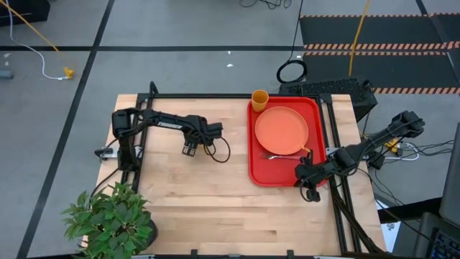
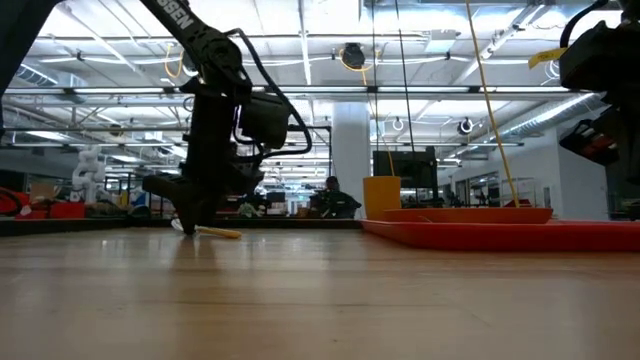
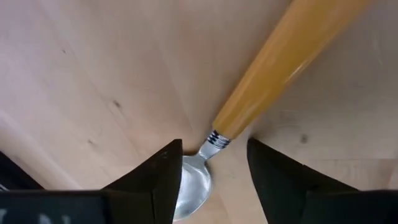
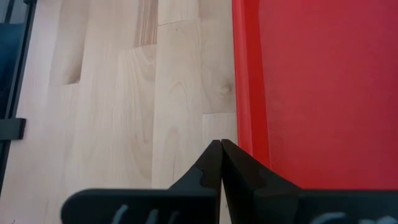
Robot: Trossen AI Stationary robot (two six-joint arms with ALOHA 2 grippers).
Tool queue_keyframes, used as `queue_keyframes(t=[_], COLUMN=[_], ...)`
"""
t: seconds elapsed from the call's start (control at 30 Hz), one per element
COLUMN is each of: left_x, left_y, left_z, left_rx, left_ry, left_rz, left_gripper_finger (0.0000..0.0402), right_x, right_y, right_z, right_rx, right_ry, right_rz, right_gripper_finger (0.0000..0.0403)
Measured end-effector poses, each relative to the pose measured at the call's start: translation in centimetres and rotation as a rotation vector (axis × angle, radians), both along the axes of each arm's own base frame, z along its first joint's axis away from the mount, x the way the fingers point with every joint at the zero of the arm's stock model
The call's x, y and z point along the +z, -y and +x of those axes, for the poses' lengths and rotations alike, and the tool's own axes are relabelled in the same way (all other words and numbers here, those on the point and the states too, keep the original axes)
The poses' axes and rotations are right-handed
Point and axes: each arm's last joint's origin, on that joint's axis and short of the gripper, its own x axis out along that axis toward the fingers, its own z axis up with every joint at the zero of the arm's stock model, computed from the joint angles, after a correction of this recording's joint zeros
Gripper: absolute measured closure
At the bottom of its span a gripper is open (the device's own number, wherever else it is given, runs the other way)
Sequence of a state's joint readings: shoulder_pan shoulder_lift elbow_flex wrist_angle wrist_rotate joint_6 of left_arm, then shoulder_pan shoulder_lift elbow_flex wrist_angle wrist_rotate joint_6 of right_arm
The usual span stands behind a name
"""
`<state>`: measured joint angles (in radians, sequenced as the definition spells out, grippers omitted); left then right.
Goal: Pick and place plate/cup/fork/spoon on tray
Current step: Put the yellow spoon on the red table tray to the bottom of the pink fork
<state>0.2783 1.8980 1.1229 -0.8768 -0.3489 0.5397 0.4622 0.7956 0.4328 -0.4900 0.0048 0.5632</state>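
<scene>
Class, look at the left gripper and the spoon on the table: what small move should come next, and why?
Probably close the fingers. The left gripper is down at the table, open, with the spoon lying between its fingers at the neck, where bowl meets orange handle. The plate, cup and fork are already on the tray, so the spoon is what remains. The right gripper waits shut by the tray's edge.

Left gripper (image 1: 190, 149) lowered to the table (image 1: 201, 208), fingers parted. Right gripper (image 1: 310, 193) hovers at table's right edge, fingers pressed together.
</scene>
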Motion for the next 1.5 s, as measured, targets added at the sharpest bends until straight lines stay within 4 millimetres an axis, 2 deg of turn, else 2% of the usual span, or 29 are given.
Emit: queue_keyframes(t=[0.1,0.4,0.53,0.73,0.87,1.2,1.37,1.5], left_x=[-0.1,-0.2,-0.2,0.1,0.8,4.3,4.7,4.7], left_y=[0.4,1.4,1.8,2.7,3.9,7.5,8.2,8.3], left_z=[0.1,0.3,0.7,1.2,2.4,5.8,6.1,6.1], left_rx=[-0.014,0.045,0.104,0.183,0.199,0.173,0.167,0.242], left_ry=[-0.006,0.021,0.065,0.116,0.174,0.343,0.365,0.389], left_rz=[0.006,0.017,0.038,0.047,0.004,-0.047,-0.045,-0.041], left_gripper_finger=[0.0241,0.0351,0.0377,0.0362,0.0359,0.0397,0.0388,0.0397], right_x=[0.0,0.0,0.0,0.0,0.0,0.0,0.0,0.0], right_y=[0.0,0.1,0.0,0.0,0.1,0.1,0.1,0.1], right_z=[0.0,0.0,0.1,0.1,0.1,0.1,0.1,0.1], right_rx=[0.001,-0.005,-0.008,-0.007,0.003,0.004,0.002,-0.005], right_ry=[0.002,0.010,0.017,0.019,0.023,0.023,0.023,0.020], right_rz=[-0.002,-0.020,-0.019,-0.022,-0.030,-0.030,-0.029,-0.025], right_gripper_finger=[0.0403,0.0403,0.0403,0.0403,0.0403,0.0403,0.0403,0.0403])
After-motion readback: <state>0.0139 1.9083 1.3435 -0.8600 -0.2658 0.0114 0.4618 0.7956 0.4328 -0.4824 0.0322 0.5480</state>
